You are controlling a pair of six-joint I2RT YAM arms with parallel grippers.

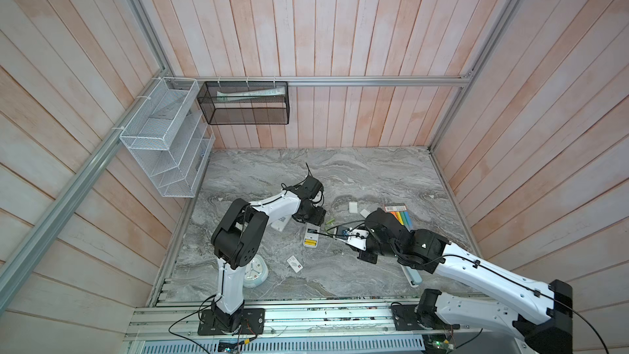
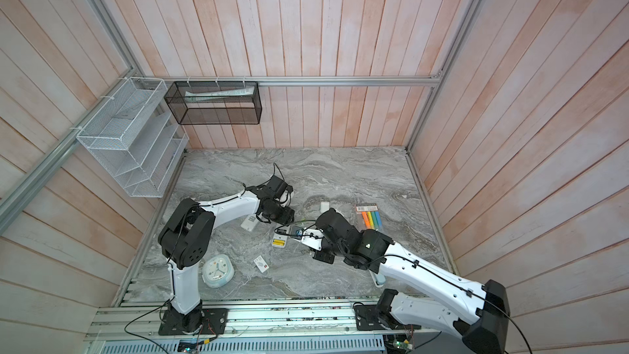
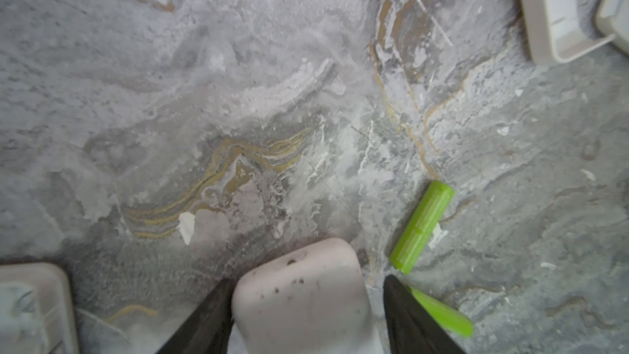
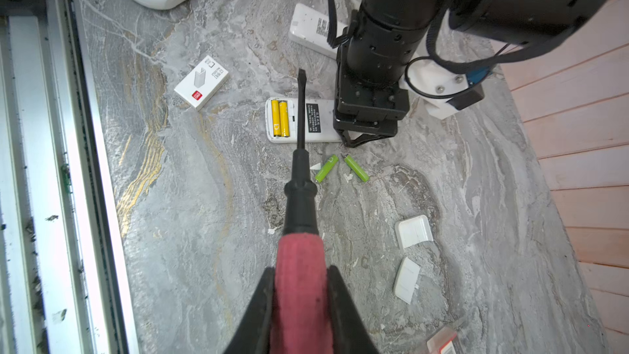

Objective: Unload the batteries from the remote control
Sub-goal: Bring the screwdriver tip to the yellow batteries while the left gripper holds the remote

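A white remote control (image 4: 320,120) (image 1: 311,234) lies back-up with its compartment uncovered, and two yellow batteries (image 4: 280,118) sit in it side by side. On the marble beside it lie two green batteries (image 4: 326,168) (image 3: 422,226). My left gripper (image 3: 308,282) (image 4: 354,141) straddles the remote's far end, open, with a gap at one finger. Shut on the red handle of a screwdriver (image 4: 301,178) is my right gripper (image 4: 299,270). Its black blade reaches over the remote, just next to the yellow batteries.
A second white remote (image 4: 311,28) lies under the left arm. Two white battery covers (image 4: 413,231) (image 4: 406,279), a small white box (image 4: 201,82), a pale blue clock (image 1: 255,272) and a pack of highlighters (image 1: 401,217) lie around. Mesh racks (image 1: 243,103) hang on the walls.
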